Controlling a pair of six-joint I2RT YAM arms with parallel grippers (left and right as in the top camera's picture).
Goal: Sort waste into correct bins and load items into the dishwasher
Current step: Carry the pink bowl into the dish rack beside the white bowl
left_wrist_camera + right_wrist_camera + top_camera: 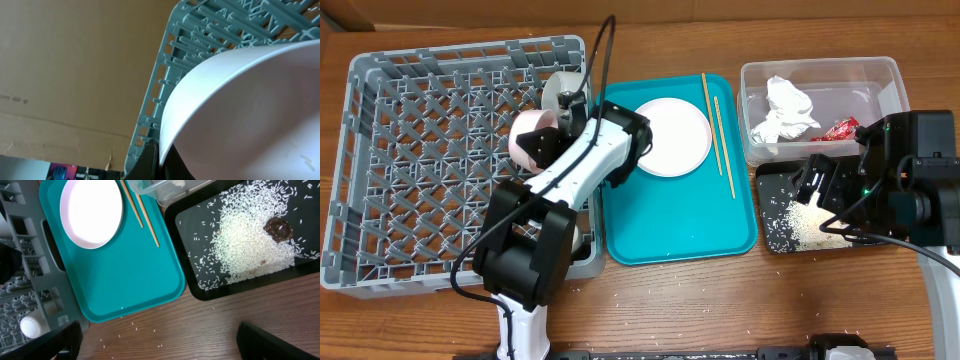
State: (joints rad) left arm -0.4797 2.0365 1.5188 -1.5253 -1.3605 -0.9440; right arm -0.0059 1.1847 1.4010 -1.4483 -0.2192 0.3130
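Here the left end effector (552,140) is clamped shut on the rim of a pale pink bowl (531,140), holding it tipped on edge over the right wall of the grey dish rack (390,150), just left of the teal tray (660,225). The left wrist view shows the bowl's smooth curved wall filling the frame, with two dark fingertips (150,160) pinching its edge and the rack's lattice behind. The bowl looks stiff, glossy and probably breakable, so a rim pinch is the natural hold, though it may swing or slip if it is moved quickly. It should be lowered between the grid ribs rather than dropped. On the teal tray lie the round plate (670,135) and, right of it, the pair of wooden chopsticks (718,135). The plate is flat and slick and is best taken at its raised edge, while the chopsticks are thin and light and may roll apart. Right of the teal tray, the clear tub (890,75) holds the crumpled napkin (782,108) and the red wrapper (842,128), and the black tray (180,275) below it carries rice grains (240,235) and a brown food scrap (279,228). The right end effector (159,330) hovers over that black tray's near edge and the table (215,325), its fingers spread wide and gripping nothing.
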